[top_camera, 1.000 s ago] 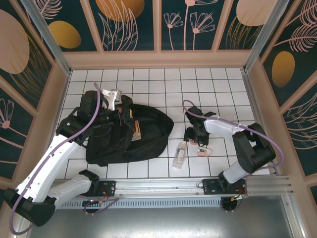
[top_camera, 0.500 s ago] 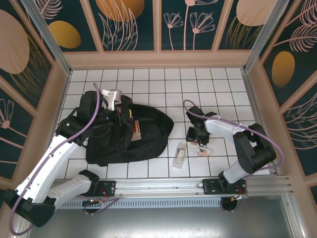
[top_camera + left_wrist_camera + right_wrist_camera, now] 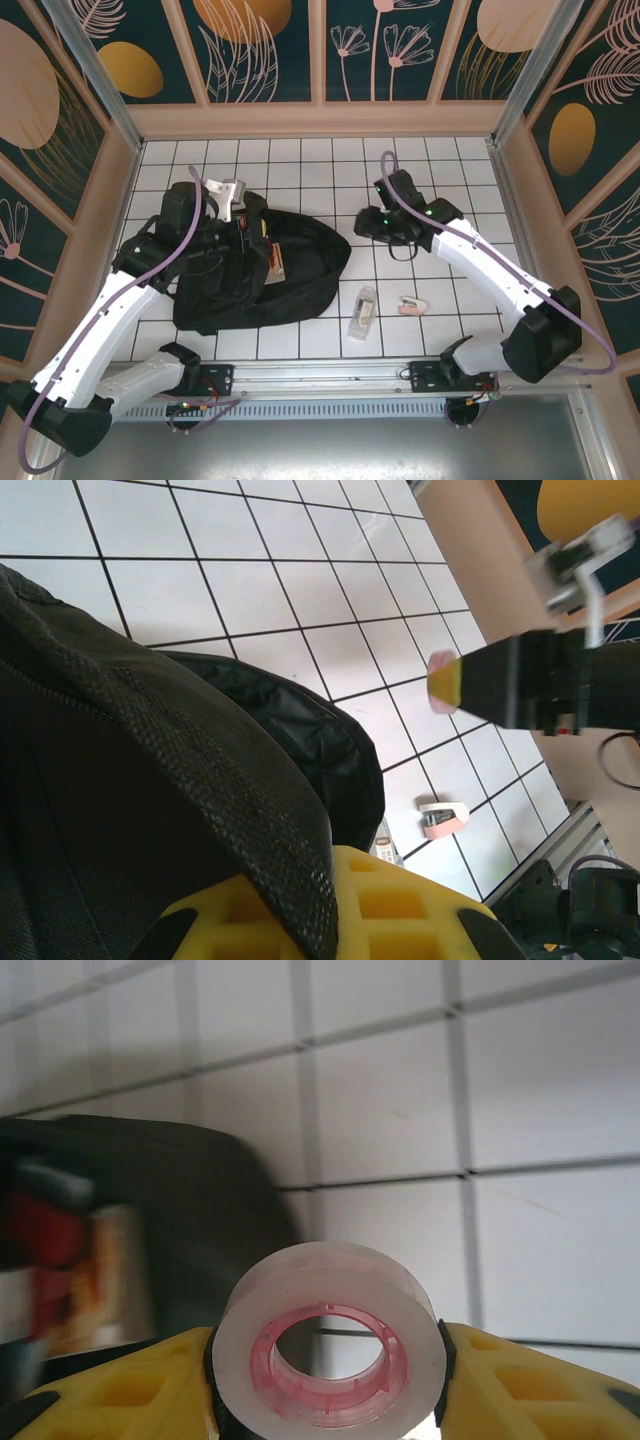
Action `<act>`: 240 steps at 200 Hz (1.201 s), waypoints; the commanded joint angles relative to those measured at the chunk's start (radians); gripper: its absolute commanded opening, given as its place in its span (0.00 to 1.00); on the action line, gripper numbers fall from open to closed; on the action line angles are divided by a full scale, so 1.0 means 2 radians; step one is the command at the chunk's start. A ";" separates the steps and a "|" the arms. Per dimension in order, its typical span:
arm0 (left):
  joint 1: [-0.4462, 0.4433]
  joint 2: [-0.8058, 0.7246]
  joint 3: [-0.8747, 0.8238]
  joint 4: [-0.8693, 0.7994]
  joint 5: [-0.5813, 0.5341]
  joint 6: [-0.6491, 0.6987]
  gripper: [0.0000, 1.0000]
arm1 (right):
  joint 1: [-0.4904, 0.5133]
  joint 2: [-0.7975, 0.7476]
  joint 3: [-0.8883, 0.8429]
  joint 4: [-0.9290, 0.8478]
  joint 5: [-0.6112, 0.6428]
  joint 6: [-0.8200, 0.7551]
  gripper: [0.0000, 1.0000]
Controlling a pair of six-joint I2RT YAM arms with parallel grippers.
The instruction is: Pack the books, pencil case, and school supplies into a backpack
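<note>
The black backpack (image 3: 262, 272) lies open at the table's left, with the books (image 3: 273, 258) showing as an orange and white edge inside it. My left gripper (image 3: 243, 232) is shut on the backpack's upper fabric edge (image 3: 230, 810), which runs between its yellow fingers (image 3: 410, 910). Just right of the backpack's mouth, my right gripper (image 3: 364, 224) hangs above the table, shut on the pink tape roll (image 3: 330, 1345). That roll lies level between its yellow fingers (image 3: 540, 1385). Other school supplies lie on the tiles: a pale pink piece (image 3: 410, 305) and a clear packet (image 3: 363, 311).
Wooden walls close in the white tiled table (image 3: 300, 160) on three sides, and a metal rail (image 3: 330, 378) runs along the near edge. The pale pink piece (image 3: 445, 818) and the packet (image 3: 385, 842) lie on the tiles just off the backpack's near right edge.
My right gripper closed on the tape roll, lifted it off the tiles beside the pale pink piece and carried it back and left toward the backpack. The left arm has not moved.
</note>
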 commanded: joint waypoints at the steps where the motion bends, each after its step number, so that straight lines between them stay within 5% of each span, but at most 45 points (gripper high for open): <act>1: -0.003 0.000 0.031 0.026 0.004 0.006 0.00 | 0.040 0.021 0.045 0.007 -0.015 0.021 0.53; 65: -0.003 -0.016 0.051 0.004 -0.018 0.018 0.00 | 0.128 0.136 0.091 0.131 -0.091 0.072 0.53; 141: -0.002 -0.057 0.058 0.013 -0.042 0.037 0.00 | 0.160 0.269 0.138 0.305 -0.182 0.182 0.55; 198: -0.003 -0.068 0.068 0.029 -0.024 0.038 0.00 | 0.175 0.351 0.212 0.322 -0.206 0.227 0.57; 240: -0.003 -0.070 0.068 0.031 -0.013 0.040 0.00 | 0.180 0.375 0.267 0.270 -0.164 0.222 0.70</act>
